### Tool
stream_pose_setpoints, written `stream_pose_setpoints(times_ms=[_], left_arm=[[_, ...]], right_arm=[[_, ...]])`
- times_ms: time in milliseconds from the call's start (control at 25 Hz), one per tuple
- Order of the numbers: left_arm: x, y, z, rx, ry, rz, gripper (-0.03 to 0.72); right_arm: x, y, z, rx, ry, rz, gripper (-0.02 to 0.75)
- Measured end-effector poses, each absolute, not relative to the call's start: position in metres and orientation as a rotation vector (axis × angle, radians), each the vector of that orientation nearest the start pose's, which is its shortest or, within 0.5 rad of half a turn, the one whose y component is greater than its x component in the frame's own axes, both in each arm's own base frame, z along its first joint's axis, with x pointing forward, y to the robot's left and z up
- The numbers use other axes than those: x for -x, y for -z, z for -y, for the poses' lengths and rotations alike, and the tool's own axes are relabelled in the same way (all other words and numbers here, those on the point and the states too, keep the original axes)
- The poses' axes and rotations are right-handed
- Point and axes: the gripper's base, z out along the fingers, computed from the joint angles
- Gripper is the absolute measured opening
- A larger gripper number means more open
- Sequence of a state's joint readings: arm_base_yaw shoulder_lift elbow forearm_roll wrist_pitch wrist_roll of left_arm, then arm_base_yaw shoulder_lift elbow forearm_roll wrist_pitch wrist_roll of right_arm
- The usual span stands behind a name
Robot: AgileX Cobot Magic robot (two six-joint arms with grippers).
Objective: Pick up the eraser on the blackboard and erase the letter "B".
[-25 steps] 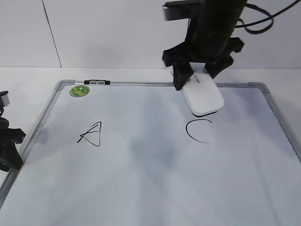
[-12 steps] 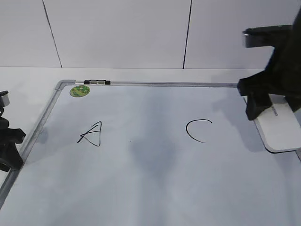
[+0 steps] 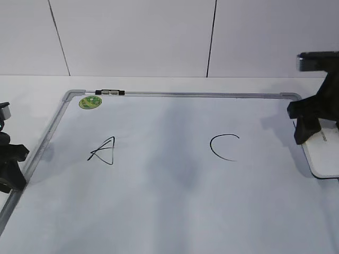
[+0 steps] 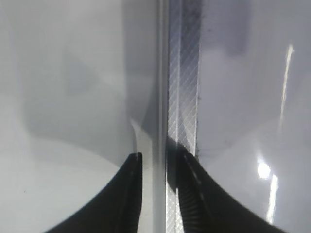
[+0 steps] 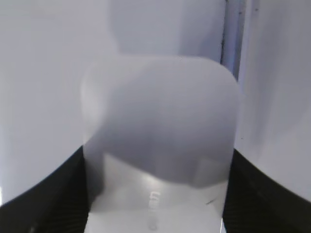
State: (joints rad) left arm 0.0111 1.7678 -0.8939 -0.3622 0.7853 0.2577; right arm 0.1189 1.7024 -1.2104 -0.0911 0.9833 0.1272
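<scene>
The blackboard [image 3: 175, 211] lies flat and bears a black "A" [image 3: 103, 151] and "C" [image 3: 222, 147]. No letter "B" shows between them; that patch is bare. My right gripper [image 3: 320, 138] is at the board's right edge, shut on the white eraser [image 3: 324, 159], which is held in the air above the board by the frame. In the right wrist view the eraser [image 5: 160, 121] fills the space between the black jaws [image 5: 155, 194]. My left gripper [image 3: 11, 164] sits at the board's left edge, jaws [image 4: 158, 162] nearly together over the silver frame [image 4: 182, 87].
A round green sticker [image 3: 89, 102] and a small black-and-silver marker [image 3: 109, 92] sit at the board's far left corner. A white wall rises behind the table. The board's right frame [image 5: 231, 34] runs just beside the eraser.
My right gripper carried the eraser from above the "C" rightward and down to the board's right edge. The left arm has not moved.
</scene>
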Motion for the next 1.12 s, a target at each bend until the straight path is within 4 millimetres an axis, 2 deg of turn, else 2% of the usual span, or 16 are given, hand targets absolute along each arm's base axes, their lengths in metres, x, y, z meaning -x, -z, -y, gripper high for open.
stream_pose_setpoints(times_ms=[120, 280, 400, 520, 720, 1120], left_arm=[[-0.289, -0.142, 0.020, 0.017, 0.392, -3.084, 0.195], [-0.289, -0.142, 0.020, 0.017, 0.392, -3.084, 0.197], [-0.289, -0.142, 0.020, 0.017, 0.392, -3.084, 0.197], [-0.289, -0.142, 0.020, 0.017, 0.392, -3.084, 0.197], [-0.289, -0.142, 0.020, 0.017, 0.392, -3.084, 0.201], [-0.289, -0.142, 0.020, 0.017, 0.392, -3.084, 0.204]], right_arm=[[-0.338, -0.206, -0.031, 0.058, 0.105, -3.006, 0.531], [-0.342, -0.193, -0.017, -0.001, 0.113, -3.041, 0.531], [-0.342, -0.192, -0.001, -0.089, 0.096, -3.046, 0.531], [-0.342, -0.192, 0.006, -0.120, 0.045, -3.049, 0.531], [-0.345, -0.192, 0.001, -0.034, -0.045, -3.027, 0.531], [-0.345, -0.192, 0.001, 0.020, -0.041, -3.022, 0.549]])
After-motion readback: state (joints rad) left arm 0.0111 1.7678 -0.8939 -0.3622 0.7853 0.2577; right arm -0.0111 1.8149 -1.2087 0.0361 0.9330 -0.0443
